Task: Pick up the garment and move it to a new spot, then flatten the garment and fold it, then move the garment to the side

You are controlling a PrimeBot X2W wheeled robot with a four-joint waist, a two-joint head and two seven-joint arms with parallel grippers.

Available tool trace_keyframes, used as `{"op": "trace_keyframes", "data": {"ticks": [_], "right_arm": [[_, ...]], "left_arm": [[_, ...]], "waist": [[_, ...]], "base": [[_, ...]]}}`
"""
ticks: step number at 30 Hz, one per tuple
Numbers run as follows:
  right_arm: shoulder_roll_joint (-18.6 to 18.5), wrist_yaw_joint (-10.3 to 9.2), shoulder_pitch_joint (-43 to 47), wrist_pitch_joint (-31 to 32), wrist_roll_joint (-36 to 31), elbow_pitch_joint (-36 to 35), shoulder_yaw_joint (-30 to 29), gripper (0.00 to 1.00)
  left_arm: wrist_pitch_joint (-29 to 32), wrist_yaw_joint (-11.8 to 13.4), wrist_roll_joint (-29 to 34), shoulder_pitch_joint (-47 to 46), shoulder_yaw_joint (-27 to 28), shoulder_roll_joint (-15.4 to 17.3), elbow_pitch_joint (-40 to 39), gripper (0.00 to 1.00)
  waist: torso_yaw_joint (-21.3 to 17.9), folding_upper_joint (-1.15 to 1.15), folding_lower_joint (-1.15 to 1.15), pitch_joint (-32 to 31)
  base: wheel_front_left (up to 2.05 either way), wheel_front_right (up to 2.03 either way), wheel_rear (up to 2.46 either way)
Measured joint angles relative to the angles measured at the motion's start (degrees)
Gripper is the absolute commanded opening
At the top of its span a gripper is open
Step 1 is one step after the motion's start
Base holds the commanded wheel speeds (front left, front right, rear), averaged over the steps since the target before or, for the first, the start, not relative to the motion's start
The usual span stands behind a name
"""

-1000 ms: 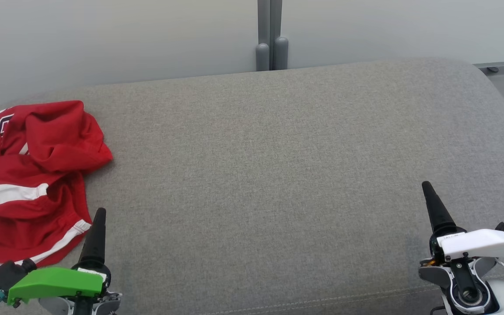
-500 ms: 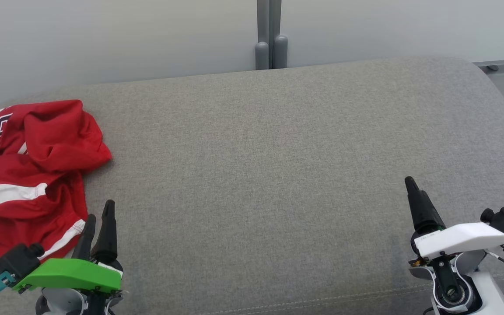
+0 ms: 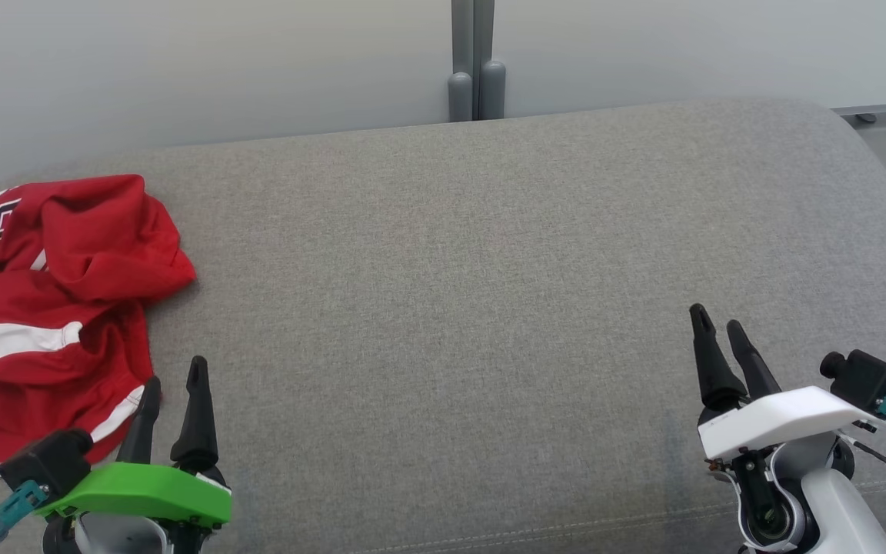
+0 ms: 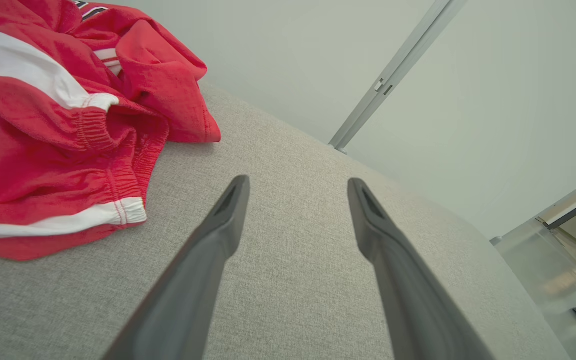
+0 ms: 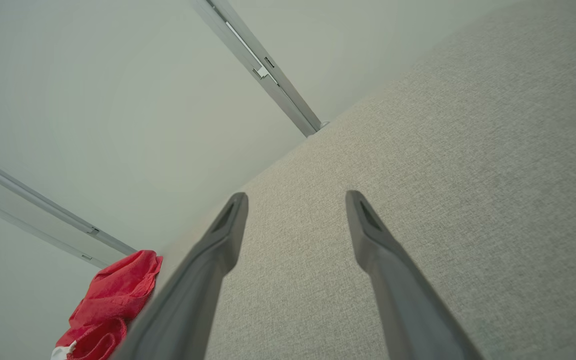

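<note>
**Head view: red garment heaped at the left end of the seat, both sets of fingers spread and empty**

Writing first. The clearest lettering I can find is on the garment (image 3: 51,308) itself: a few dark, white-edged characters at its far top-left edge, rounded like numerals. They are crumpled into a fold and cut by the frame, so I cannot read them. The left wrist view catches the same print at the top of the garment (image 4: 43,150), and it is just as unreadable there. I see no brand marks on the green wrist cover (image 3: 135,492).

The garment is bright red with a broad white stripe (image 3: 4,342) and a white-trimmed hem (image 3: 116,415). It lies bunched up on the left end of the grey upholstered seat (image 3: 489,269), with its edge running out of frame.

The left fingers (image 3: 197,415) are released, spread apart with nothing between them. They point up the seat just beside the hem. From the left wrist view the left fingers (image 4: 218,235) have bare grey fabric between them, and the hem corner lies close off to one side, not touching.

The right fingers (image 3: 708,354) are also spread and empty, over the right end of the seat and well apart from the garment. In the right wrist view the right fingers (image 5: 218,245) frame plain upholstery, with the garment (image 5: 113,295) a small red heap far off by the pale wall (image 5: 93,125).
</note>
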Motion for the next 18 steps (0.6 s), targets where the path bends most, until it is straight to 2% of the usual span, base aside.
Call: {"op": "trace_keyframes", "data": {"ticks": [18], "right_arm": [[-0.5, -1.58, 0.0, -3.5, -14.8, -1.9, 4.0, 1.00]], "left_arm": [[-3.6, 2.3, 11.1, 2.1, -1.7, -0.1, -2.3, 1.00]], "waist": [[-0.2, 0.00, 0.00, 0.0]], "base": [[0.00, 0.00, 0.00]]}}
